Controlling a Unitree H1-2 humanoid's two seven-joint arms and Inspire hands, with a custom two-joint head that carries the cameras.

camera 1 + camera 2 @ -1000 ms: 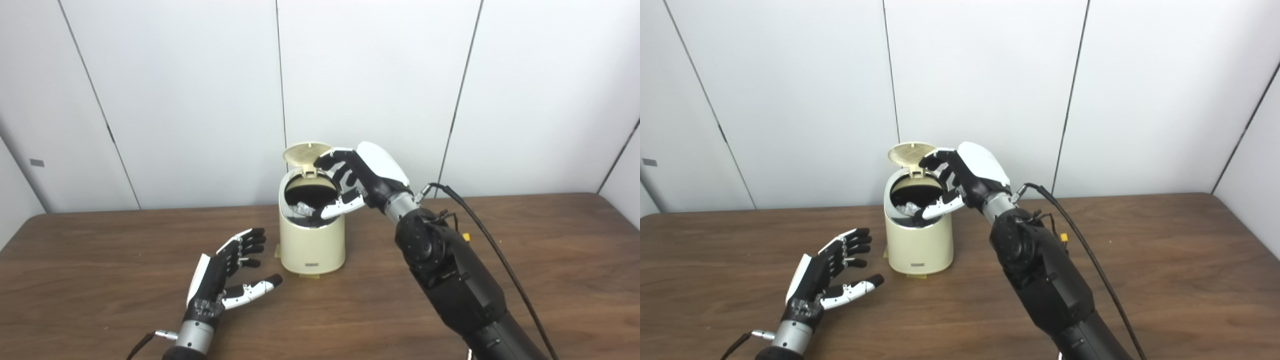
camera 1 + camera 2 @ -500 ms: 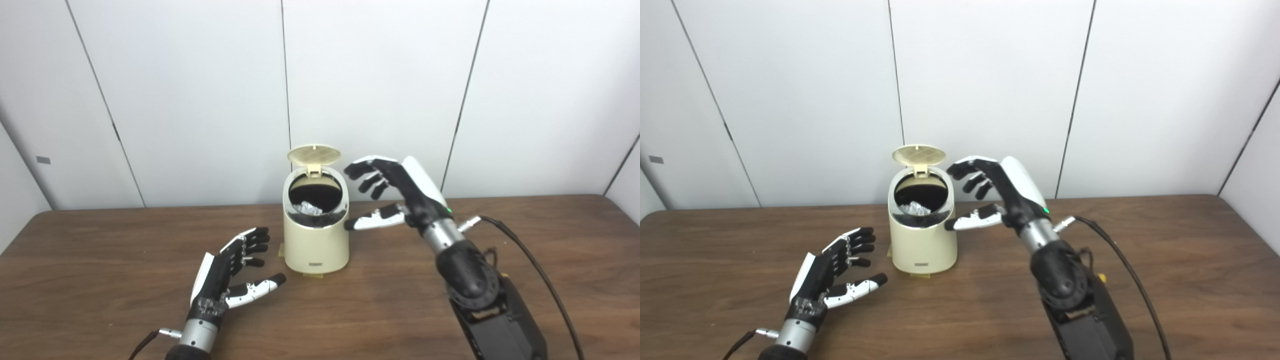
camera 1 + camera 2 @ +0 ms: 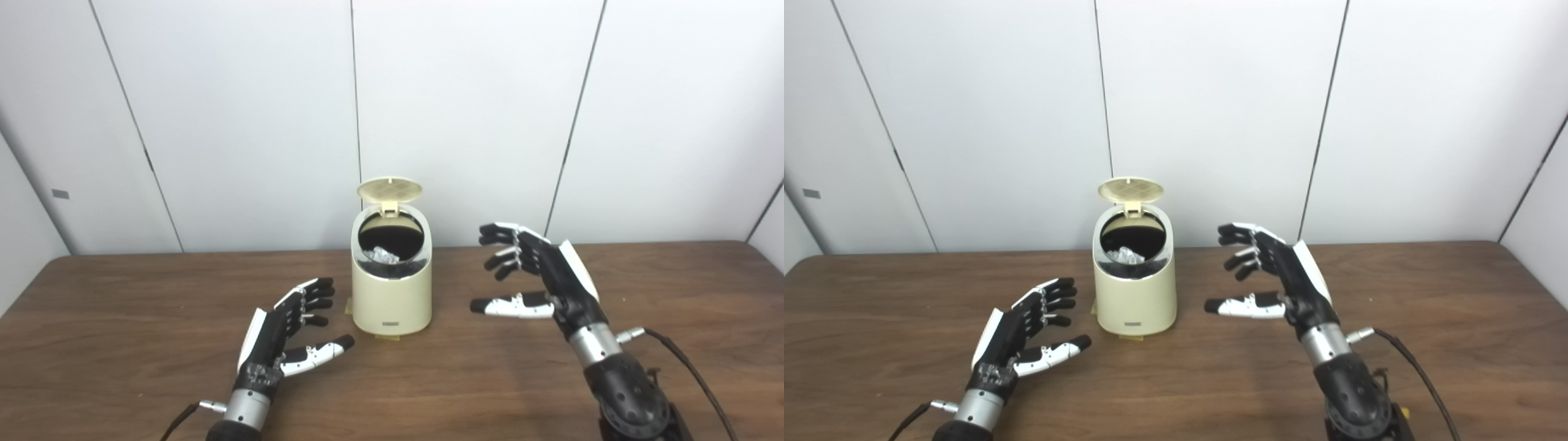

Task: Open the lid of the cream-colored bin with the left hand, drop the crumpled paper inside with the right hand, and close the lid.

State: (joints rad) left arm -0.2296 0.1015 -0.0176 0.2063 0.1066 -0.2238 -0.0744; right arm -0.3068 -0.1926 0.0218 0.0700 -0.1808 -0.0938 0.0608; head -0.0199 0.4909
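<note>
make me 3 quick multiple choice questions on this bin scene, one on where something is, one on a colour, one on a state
1. Where is the crumpled paper?
A. inside the bin
B. on the table
C. in the right hand

2. What colour is the bin?
A. blue
B. cream
C. black

3. How does the lid stand?
A. shut
B. lying on the table
C. raised open

Answers:
1. A, the paper shows through the bin's mouth.
2. B, its wall is cream.
3. C, the lid stands up behind the mouth; the left hand and the right hand are both open and apart from it.
</note>
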